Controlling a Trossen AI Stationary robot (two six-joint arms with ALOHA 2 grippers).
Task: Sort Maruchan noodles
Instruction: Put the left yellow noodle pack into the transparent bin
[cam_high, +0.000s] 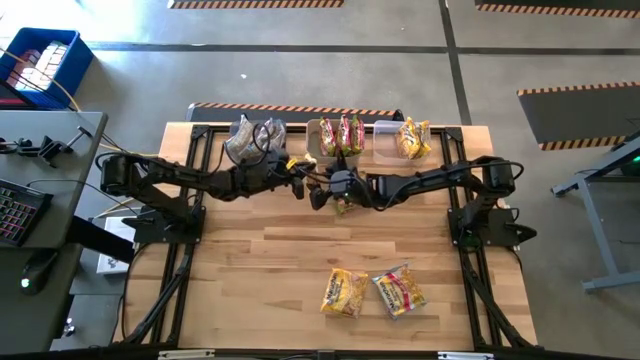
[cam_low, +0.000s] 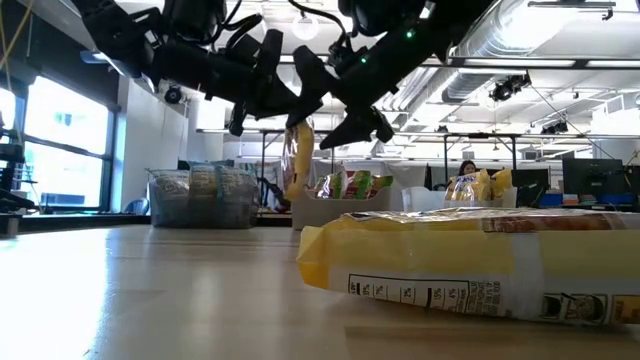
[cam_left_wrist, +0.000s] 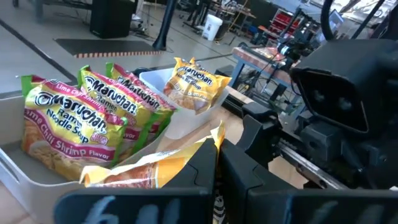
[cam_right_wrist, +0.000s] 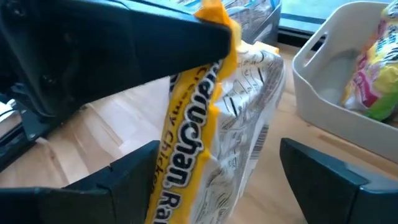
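A yellow Maruchan packet (cam_right_wrist: 211, 124) hangs above the table's middle (cam_high: 345, 203), also seen in the low view (cam_low: 298, 155). My left gripper (cam_high: 298, 187) comes from the table's left and is shut on the packet's top. My right gripper (cam_high: 330, 192) comes from the right and is open; its fingers (cam_right_wrist: 323, 171) stand on either side of the hanging packet, and I cannot tell if they touch it. Two more yellow packets (cam_high: 344, 292) (cam_high: 399, 292) lie flat near the table's near edge. My left gripper (cam_left_wrist: 217, 180) pinches the yellow packet by its crimped top edge (cam_right_wrist: 214, 18) between its two fingers, coming level from the table's left. A corner of that edge (cam_left_wrist: 214, 134) sticks out past the fingers. The packet hangs upright below them, lifted clear of the table.
Three bins stand along the far edge: the left one (cam_high: 250, 140) holds silvery packets, the middle one (cam_high: 312, 135) green and pink packets (cam_left_wrist: 68, 124), the right one (cam_high: 385, 128) yellow packets (cam_left_wrist: 193, 84). The nearest lying packet (cam_low: 480, 260) fills the low view's foreground.
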